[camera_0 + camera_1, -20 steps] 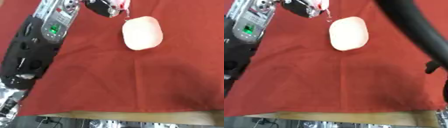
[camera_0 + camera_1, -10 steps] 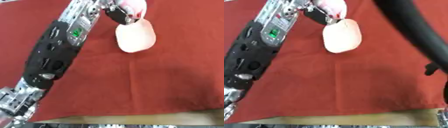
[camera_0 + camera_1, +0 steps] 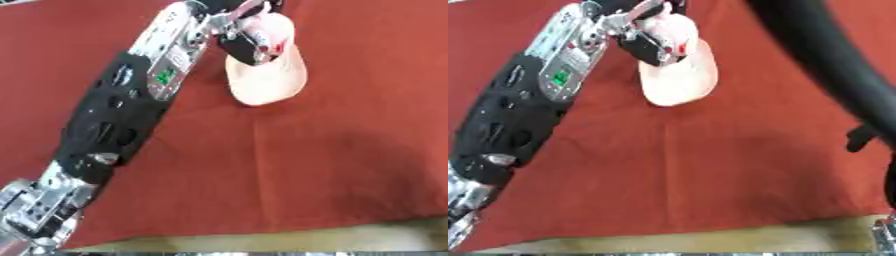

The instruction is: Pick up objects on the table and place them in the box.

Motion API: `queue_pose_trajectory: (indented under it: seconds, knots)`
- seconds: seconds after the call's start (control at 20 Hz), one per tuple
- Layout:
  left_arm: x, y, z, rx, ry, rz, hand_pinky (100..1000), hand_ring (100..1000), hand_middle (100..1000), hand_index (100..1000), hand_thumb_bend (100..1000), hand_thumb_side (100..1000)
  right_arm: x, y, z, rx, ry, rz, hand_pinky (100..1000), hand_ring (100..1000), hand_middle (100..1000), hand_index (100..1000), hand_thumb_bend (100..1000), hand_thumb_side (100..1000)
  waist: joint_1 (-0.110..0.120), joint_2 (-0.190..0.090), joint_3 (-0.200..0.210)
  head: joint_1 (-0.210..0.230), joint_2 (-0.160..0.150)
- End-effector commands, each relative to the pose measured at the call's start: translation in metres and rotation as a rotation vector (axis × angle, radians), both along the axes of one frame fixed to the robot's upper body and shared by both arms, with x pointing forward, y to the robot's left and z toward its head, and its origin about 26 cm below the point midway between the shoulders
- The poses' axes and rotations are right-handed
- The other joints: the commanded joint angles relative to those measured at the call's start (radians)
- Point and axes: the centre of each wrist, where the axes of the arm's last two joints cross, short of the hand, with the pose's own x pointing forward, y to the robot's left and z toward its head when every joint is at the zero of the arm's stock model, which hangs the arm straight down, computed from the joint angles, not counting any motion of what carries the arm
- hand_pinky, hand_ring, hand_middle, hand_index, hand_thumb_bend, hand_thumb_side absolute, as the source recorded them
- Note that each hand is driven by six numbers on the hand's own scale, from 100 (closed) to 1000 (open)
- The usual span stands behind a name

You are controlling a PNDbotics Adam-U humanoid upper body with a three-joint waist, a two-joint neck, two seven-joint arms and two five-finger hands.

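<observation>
Left hand (image 3: 249, 37) grips a pale object (image 3: 267, 75) over red cloth (image 3: 332, 150)

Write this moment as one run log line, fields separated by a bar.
left hand shut on small pink-white object | over pale oval object on red cloth | right arm partly visible | box not visible

Black left arm (image 3: 109, 125) — silver joints

red cloth (image 3: 289, 165) covers the table; pale wooden edge (image 3: 798, 235) along the front.
</observation>
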Motion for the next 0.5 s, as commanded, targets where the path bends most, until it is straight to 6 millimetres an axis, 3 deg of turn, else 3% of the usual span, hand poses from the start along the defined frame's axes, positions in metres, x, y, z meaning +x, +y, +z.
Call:
queue_pose_trajectory:
  seconds: [0.05, 0.1, 0.2, 0.25, 0.3, 0.5]
  knots:
    - [-0.0013, -0.0001, 0.0072, 0.043, -0.02, -0.009, 180, 427, 431, 526, 100, 260, -0.0007, -0.0005, 0.0062, -0.015, -0.022, 0.008, 327, 522, 840, 890, 130, 755, -0.006, -0.016, 0.001, 0.01, -0.008]
    - [-0.0013, -0.0002, 0.0068, 0.053, -0.017, -0.016, 279, 528, 558, 668, 100, 558, -0.0007, -0.0004, 0.0061, -0.015, -0.022, 0.008, 326, 522, 840, 890, 131, 754, -0.006, -0.016, 0.001, 0.009, -0.008]
    - [-0.0013, 0.0002, 0.0061, 0.072, -0.01, -0.029, 341, 592, 637, 743, 135, 695, -0.0007, -0.0003, 0.0061, -0.016, -0.021, 0.008, 327, 522, 840, 890, 135, 753, -0.006, -0.016, 0.002, 0.008, -0.007]
    - [-0.001, 0.0006, 0.0059, 0.081, -0.005, -0.033, 338, 589, 634, 740, 128, 686, -0.0008, -0.0002, 0.006, -0.017, -0.021, 0.009, 327, 522, 840, 890, 134, 753, -0.006, -0.016, 0.002, 0.007, -0.006]
    - [-0.0008, 0.0008, 0.0057, 0.089, 0.0, -0.036, 368, 611, 659, 766, 180, 752, -0.0008, -0.0002, 0.0059, -0.017, -0.02, 0.009, 327, 522, 840, 890, 137, 752, -0.006, -0.016, 0.003, 0.007, -0.006]
    - [-0.0005, 0.0006, 0.0057, 0.111, 0.015, -0.043, 382, 617, 664, 769, 196, 755, -0.0009, -0.0002, 0.0057, -0.02, -0.02, 0.01, 326, 521, 840, 889, 140, 751, -0.006, -0.016, 0.004, 0.005, -0.004]
